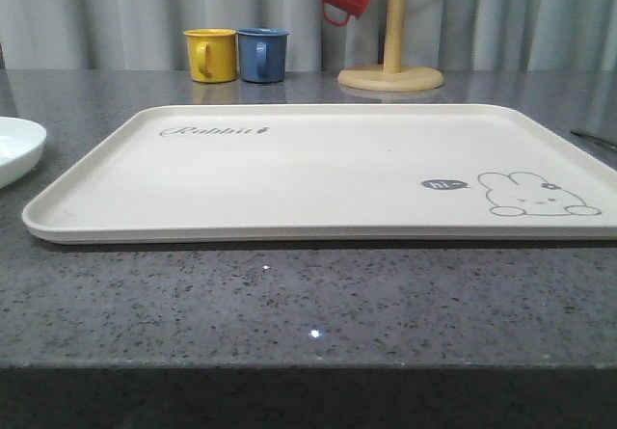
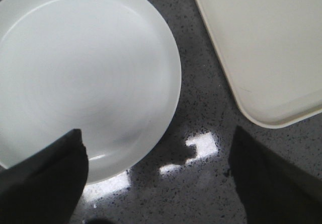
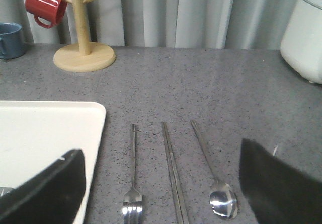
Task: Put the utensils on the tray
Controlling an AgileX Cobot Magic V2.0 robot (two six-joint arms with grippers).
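Between my right fingers, spread wide and holding nothing, lie the fork, the chopsticks and the spoon, side by side on the grey counter, apart from each other. Behind one right finger sits the tray, bare. My left fingers are wide too, one over the white plate's rim, the tray's corner near the other. Beyond stands a mug tree with a red mug.
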